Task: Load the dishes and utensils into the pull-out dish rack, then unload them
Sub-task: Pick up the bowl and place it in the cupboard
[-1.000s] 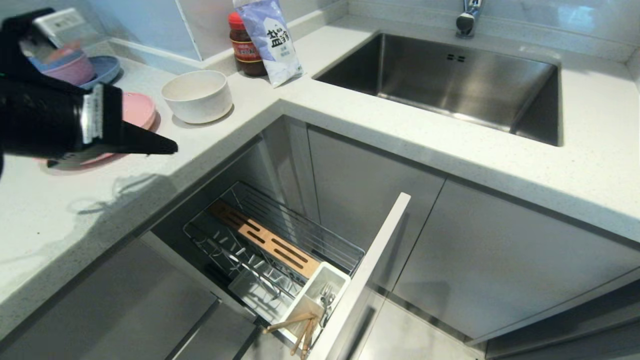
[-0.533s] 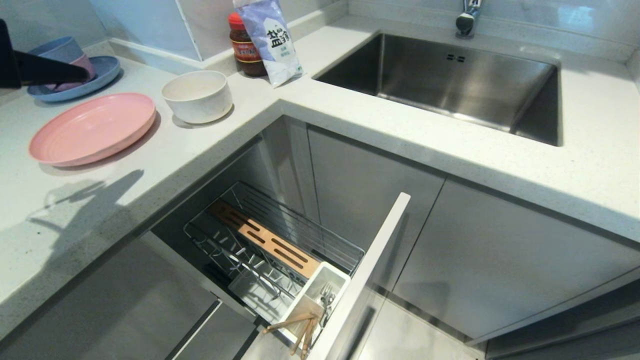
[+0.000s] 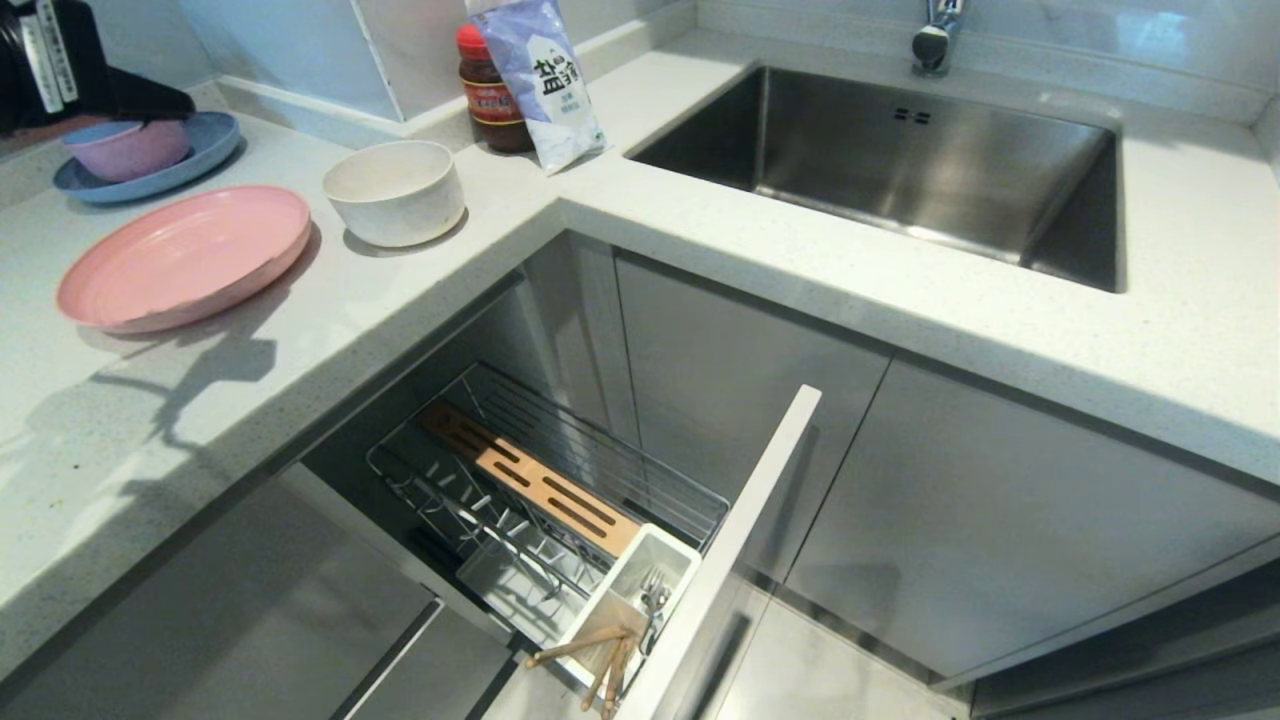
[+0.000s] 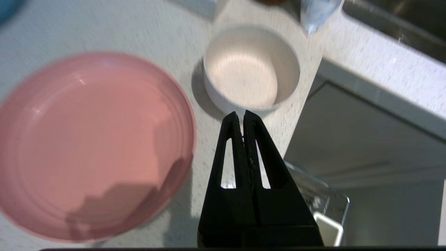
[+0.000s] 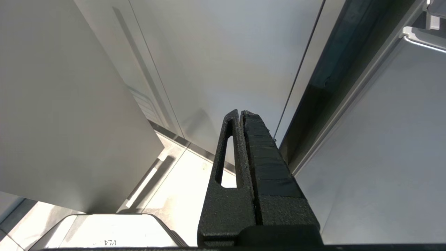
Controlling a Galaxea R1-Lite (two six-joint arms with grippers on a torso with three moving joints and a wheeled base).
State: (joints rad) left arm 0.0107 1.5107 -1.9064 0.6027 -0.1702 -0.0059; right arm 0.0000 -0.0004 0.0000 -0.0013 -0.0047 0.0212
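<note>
We have our left gripper (image 4: 243, 116) raised over the speckled white worktop (image 3: 700, 240), its black fingers (image 4: 228, 139) clenched together and empty; in the head view it sits at the far upper left of the frame, above the stacked blue and pink bowls (image 3: 128, 148) on the blue plate (image 3: 200, 160). Our right gripper (image 5: 241, 115) hangs parked low beside the grey cabinet fronts, fingers pressed shut on nothing.

The flat round pink plate (image 3: 185, 255) lies at the left of the head frame, and the plain off-white round bowl (image 3: 395, 190) stands just to its right, apart from it, near the corner of the worktop. The chrome wire pull-out dish rack (image 3: 560, 480) is drawn out at lower centre, its upright prongs bare. Its white rectangular cutlery cup (image 3: 640, 590) already holds the pair of light wooden chopsticks (image 3: 600, 655) and the slim silver metal fork (image 3: 655, 598).

We judge the utensils loaded and a dish next. In the left wrist view the fingertips line up with the near rim of the bowl, so it looks the likelier target. To do this well we should spread the fingers before descending, straddle the bowl's wall with one finger inside and one outside, and close firmly. We should lift straight up to clear the plate, then carry it down to the rack's open prongs, away from the cup
</note>
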